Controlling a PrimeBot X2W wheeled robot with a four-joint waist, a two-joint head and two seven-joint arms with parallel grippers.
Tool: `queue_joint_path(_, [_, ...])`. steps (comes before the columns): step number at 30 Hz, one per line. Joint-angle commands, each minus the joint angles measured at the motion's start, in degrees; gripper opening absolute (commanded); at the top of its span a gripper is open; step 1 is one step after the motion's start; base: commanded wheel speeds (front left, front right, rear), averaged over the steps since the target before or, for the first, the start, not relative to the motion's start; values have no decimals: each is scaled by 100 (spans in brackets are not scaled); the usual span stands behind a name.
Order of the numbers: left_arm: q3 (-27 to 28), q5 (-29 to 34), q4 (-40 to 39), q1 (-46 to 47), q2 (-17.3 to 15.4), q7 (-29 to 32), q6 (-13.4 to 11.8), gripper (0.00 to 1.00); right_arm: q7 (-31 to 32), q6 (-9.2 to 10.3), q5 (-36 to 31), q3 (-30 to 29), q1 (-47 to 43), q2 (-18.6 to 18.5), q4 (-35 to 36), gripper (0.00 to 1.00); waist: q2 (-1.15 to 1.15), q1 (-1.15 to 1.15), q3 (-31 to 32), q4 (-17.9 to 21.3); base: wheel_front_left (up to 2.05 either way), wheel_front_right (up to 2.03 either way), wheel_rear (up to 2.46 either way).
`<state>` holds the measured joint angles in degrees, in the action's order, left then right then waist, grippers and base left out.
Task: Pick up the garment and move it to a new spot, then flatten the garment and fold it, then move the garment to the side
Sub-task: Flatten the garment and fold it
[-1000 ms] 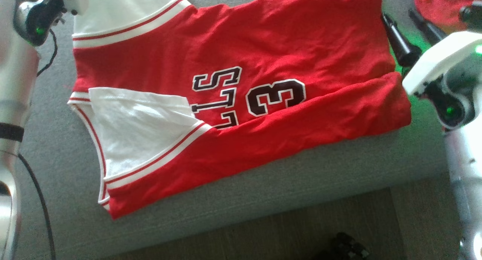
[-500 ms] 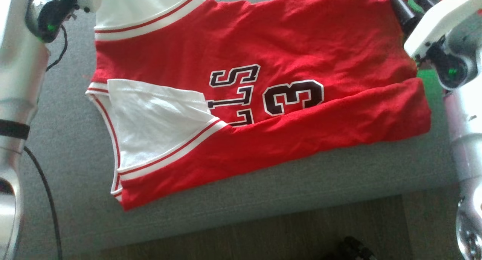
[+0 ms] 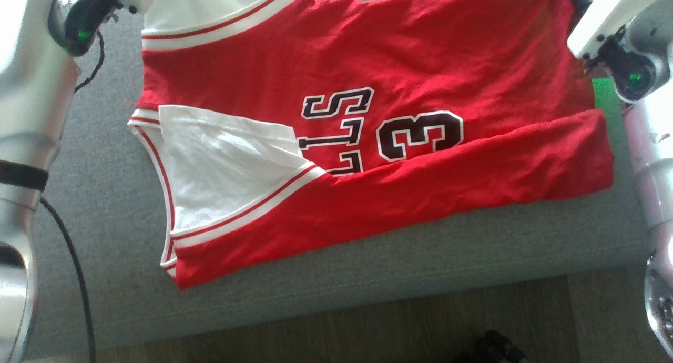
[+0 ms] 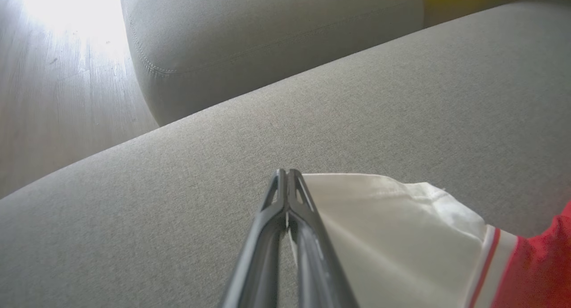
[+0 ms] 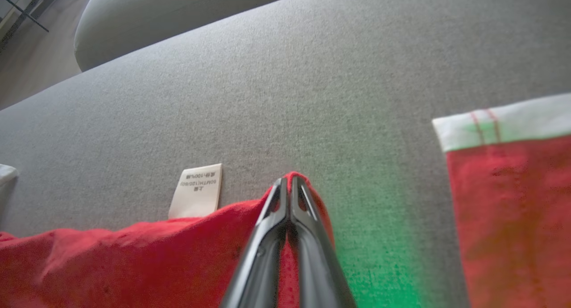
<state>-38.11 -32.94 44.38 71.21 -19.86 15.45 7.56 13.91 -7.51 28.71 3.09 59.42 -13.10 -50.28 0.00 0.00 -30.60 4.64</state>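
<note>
Right gripper (image 5: 290, 180) has just clamped the far hem of the basketball jersey (image 3: 368, 52), left gripper (image 4: 287, 172) pinching its white sleeve (image 4: 392, 236); near fold looks done, far fold pending

A red jersey (image 3: 368, 52) with white sleeves and a dark "3" lies spread on the grey cushion (image 3: 94, 194), its near side folded over the lettering's lower part. The left forearm (image 3: 29, 116) stands at the cushion's left edge and the right forearm (image 3: 644, 158) at its right edge. A strip of wooden floor (image 3: 368, 326) shows beyond the front edge.
</note>
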Motion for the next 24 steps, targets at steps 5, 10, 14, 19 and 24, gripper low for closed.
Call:
queue_joint_path(5, [155, 71, -148, 461, -298, -407, -22, 0, -294, 2, -12, 49, 337, -97, 3, 0, 0, 0, -2, -34, 0, 0, 0])
queue_joint_path(10, [128, 96, -20, 509, -269, -595, -35, 0, -452, 2, 28, 115, 445, -101, -174, 0, 0, 0, 13, -48, 0, 0, 0])
queue_joint_path(14, [223, 240, -120, 721, -302, -1402, -109, 0, -744, 2, 147, -11, 695, -159, -121, 0, 0, 0, 33, -156, 0, 0, 0])
queue_joint_path(19, [304, 242, -5, 739, -268, -2013, -139, 0, -822, 2, 232, 52, 809, -261, -68, 0, 0, 0, 122, -234, 0, 0, 0])
queue_joint_path(24, [259, 69, 129, 468, -215, -2169, -81, 0, -684, 2, 358, 297, 662, -356, 80, 0, 0, 0, 278, -305, 0, 0, 0])
